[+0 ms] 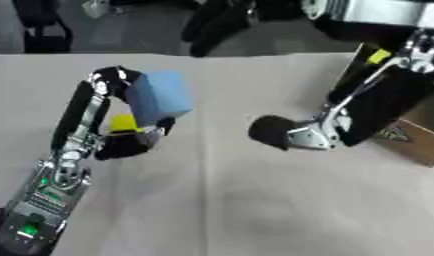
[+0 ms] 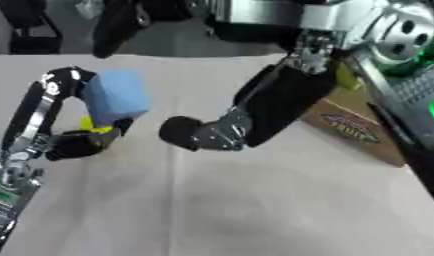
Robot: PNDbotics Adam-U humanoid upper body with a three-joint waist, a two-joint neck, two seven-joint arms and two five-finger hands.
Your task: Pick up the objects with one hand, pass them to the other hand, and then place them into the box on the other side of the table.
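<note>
Left hand, toward the worktop's left edge, holds a light blue block pinched between its curled fingers above and thumb below, with something yellow beside it. Right hand hangs mid-worktop, apart from the block; its fingers are spread open. Cardboard box sits at the right edge.

This looks like a robot test room or lab, not a home. A big plain table with a pale cloth fills most of the view. A brown cardboard box sits at the tabletop's right edge. Past the far edge there is a grey floor with dark stands and gear.
</note>
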